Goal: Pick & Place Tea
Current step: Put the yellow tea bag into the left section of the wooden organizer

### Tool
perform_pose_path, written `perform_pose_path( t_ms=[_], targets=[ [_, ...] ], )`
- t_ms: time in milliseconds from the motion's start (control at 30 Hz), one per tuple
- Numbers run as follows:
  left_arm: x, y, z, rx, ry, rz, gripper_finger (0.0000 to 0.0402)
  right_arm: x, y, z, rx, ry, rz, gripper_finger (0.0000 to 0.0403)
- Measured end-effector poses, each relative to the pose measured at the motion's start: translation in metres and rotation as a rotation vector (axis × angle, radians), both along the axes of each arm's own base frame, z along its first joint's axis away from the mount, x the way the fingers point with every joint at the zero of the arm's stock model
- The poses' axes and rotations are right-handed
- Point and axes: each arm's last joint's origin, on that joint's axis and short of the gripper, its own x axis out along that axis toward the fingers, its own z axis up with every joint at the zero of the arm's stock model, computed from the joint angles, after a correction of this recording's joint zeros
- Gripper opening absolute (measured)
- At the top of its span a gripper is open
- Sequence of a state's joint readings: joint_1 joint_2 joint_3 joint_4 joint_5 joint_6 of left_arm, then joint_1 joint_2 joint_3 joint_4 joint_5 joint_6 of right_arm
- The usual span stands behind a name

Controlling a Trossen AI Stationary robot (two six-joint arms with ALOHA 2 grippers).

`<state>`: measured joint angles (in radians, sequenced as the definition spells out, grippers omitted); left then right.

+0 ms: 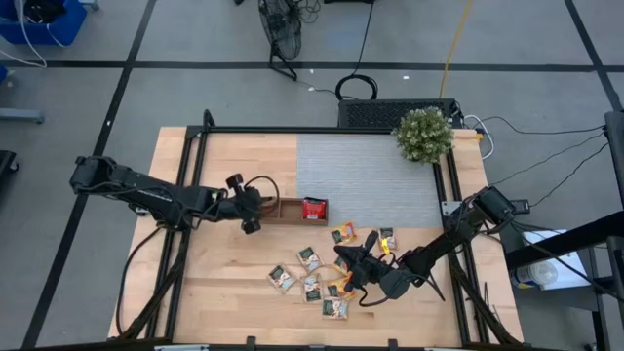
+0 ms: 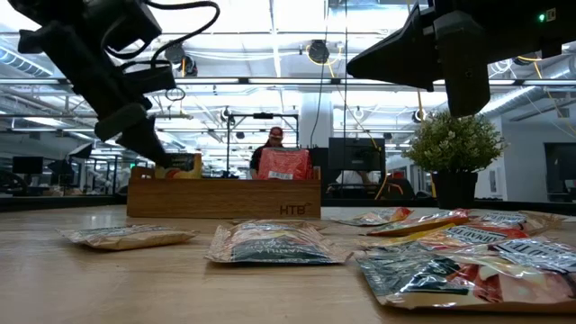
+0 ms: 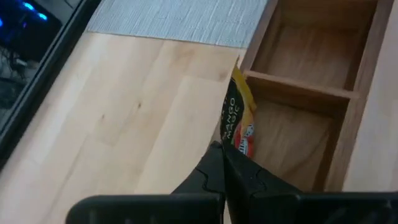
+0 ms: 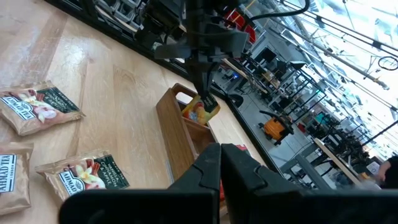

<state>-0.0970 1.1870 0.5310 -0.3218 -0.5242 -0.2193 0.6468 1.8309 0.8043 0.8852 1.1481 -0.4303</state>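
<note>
Tea sachets [image 1: 322, 278] lie loose on the wooden worktop [image 1: 224, 283], about ten of them seen from above. One red sachet [image 1: 314, 207] stands in the tray [image 1: 291, 211] (its right end). The left wrist view shows the left claw [image 3: 225, 152] pinched shut on an orange sachet [image 3: 239, 118] over the tray. The right claw [image 1: 343, 261] hangs closed and empty above the loose sachets.

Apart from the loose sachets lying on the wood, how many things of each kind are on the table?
Wooden tray: 1
Red sachet, inside it: 1
Orange sachet, in the left gripper: 1
Potted plant: 1
Grey mat: 1
Total: 5
</note>
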Motion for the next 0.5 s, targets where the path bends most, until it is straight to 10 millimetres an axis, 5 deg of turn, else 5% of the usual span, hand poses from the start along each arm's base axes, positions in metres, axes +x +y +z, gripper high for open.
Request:
perform_pose_path(
  t_ms=[500],
  targets=[
    [0.005,0.012,0.003,0.055,0.006,-0.067,0.0003,0.0,0.0,0.0,0.0,0.001,0.001,0.0]
  ],
)
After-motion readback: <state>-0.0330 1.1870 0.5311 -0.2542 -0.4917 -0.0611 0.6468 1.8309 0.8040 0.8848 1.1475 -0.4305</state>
